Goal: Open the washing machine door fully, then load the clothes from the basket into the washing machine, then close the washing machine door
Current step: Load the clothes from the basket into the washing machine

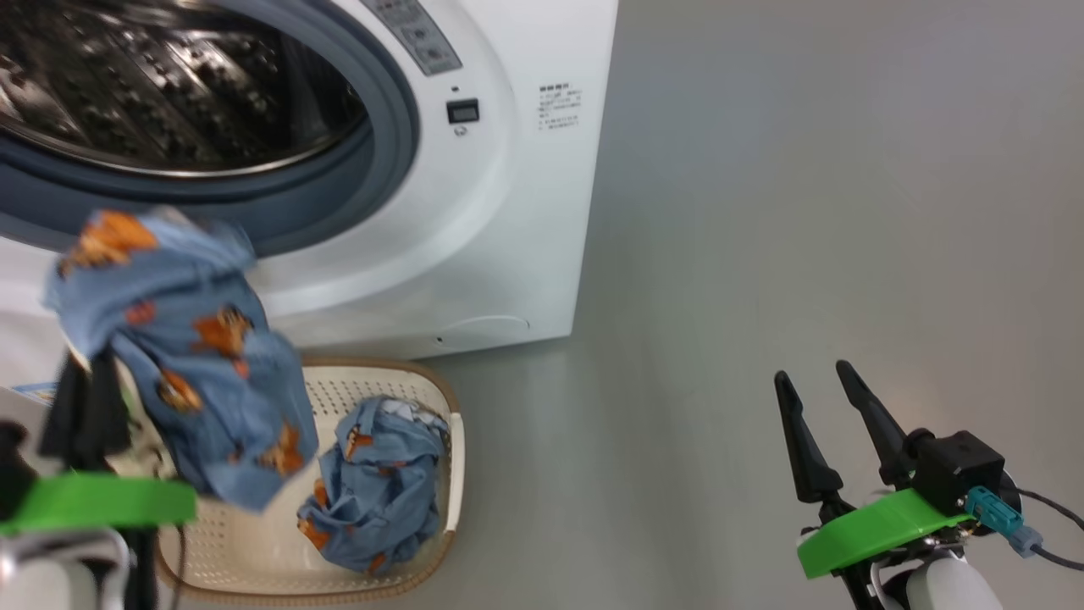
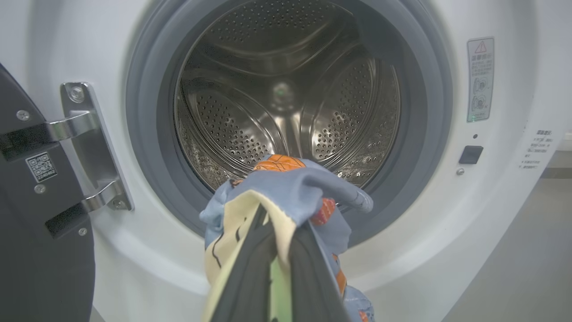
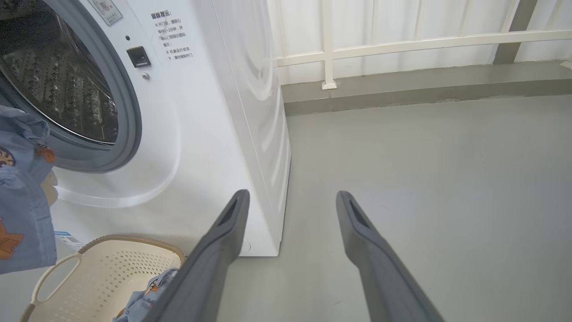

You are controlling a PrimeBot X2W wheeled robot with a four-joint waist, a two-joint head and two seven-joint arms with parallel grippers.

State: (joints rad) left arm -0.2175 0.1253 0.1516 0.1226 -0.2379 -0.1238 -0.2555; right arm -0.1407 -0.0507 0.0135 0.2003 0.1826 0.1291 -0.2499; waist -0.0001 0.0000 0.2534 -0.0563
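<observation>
Grey floor (image 1: 804, 212) beside washing machine (image 1: 525, 212)

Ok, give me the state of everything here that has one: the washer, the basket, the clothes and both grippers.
washing machine door: swung open.
drum: no clothes showing inside.
left gripper: shut on the held garment.
held garment: hanging before the drum opening, not yet in.
basket: holds one crumpled garment.
right gripper: open, empty.
</observation>
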